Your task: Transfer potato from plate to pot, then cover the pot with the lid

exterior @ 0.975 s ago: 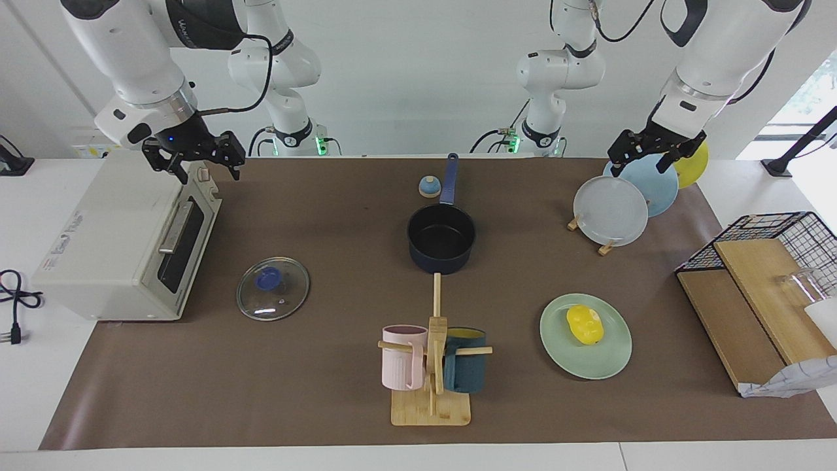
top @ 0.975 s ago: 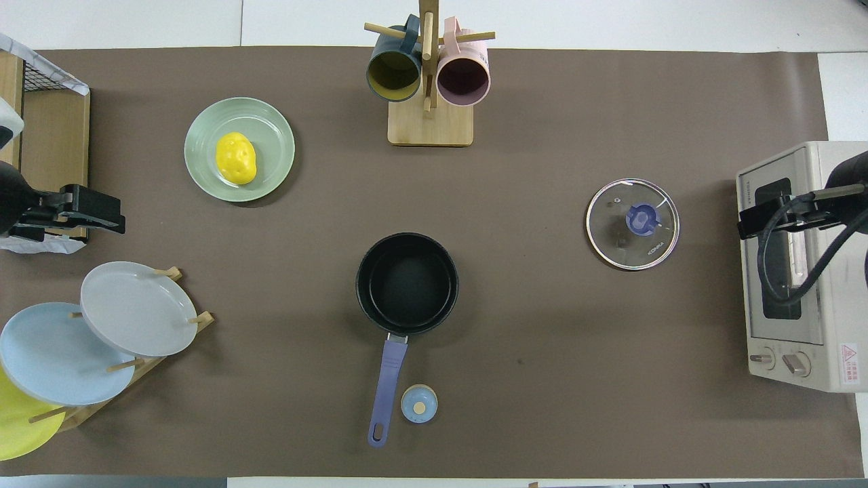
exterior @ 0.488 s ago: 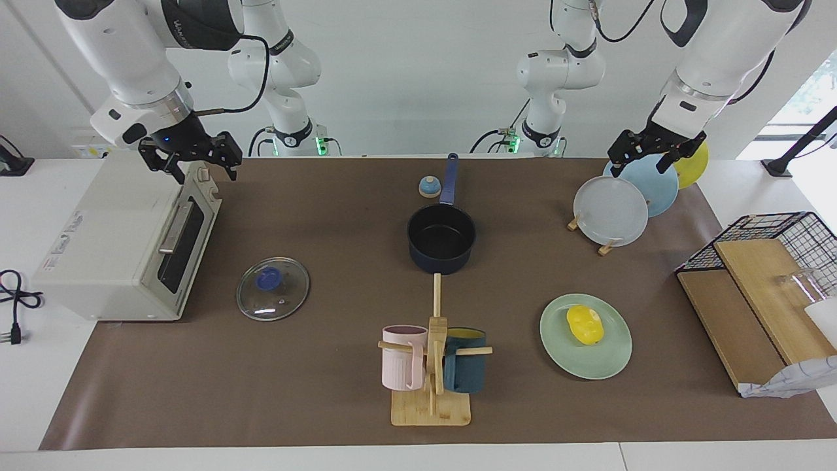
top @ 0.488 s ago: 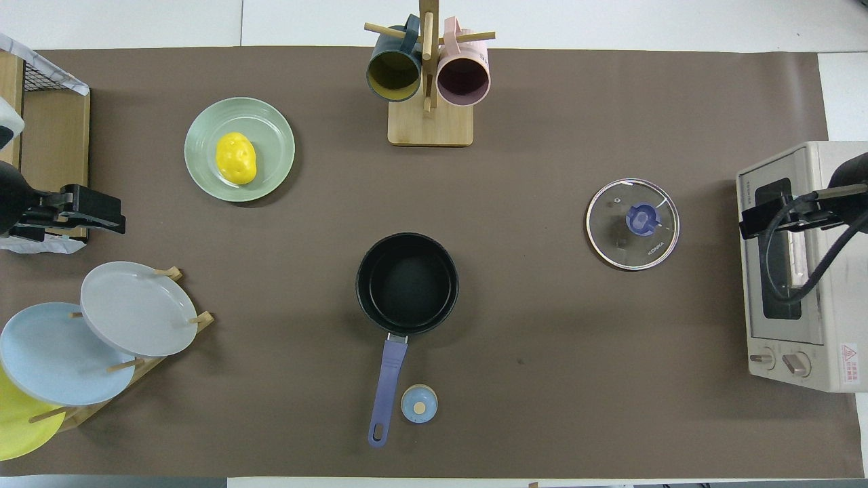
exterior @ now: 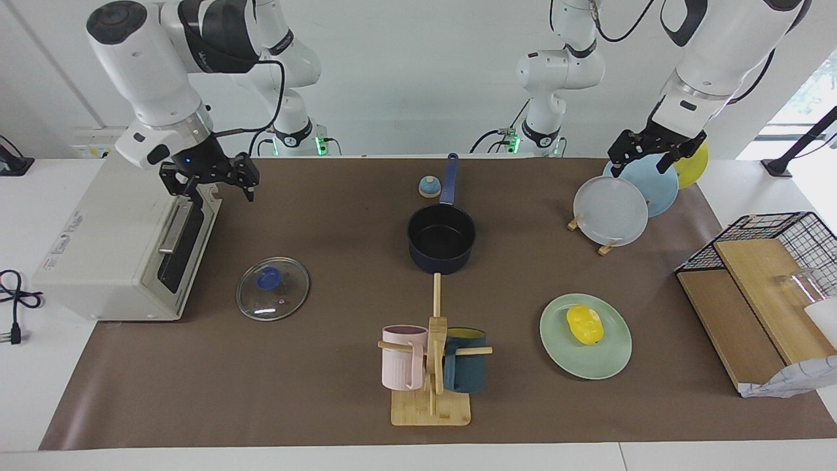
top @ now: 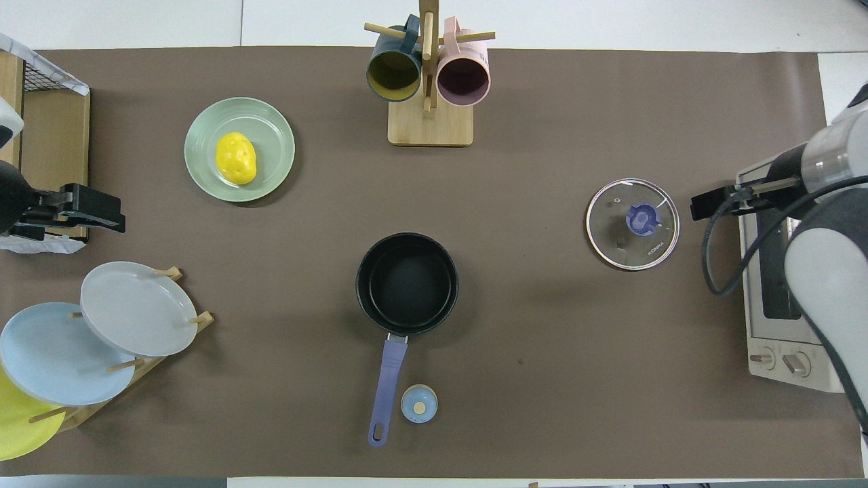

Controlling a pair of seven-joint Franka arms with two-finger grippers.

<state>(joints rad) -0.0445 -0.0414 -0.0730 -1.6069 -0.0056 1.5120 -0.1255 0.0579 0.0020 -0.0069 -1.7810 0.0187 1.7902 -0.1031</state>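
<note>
Potato [exterior: 584, 324] lies on the mint plate [exterior: 611, 361], toward the left arm's end of the table [exterior: 327, 392]. Pot [exterior: 441, 239], empty, stands mid-table, nearer to the robots than the plate, its handle pointing to them. Lid [exterior: 273, 288] rests flat on the table near the oven [exterior: 118, 242]. Right pincer [exterior: 216, 186] hangs high above the lid, fingers spread wide, holding nothing. Left pincer [exterior: 644, 156] waits above the plate rack [exterior: 611, 209], likewise wide and empty.
</note>
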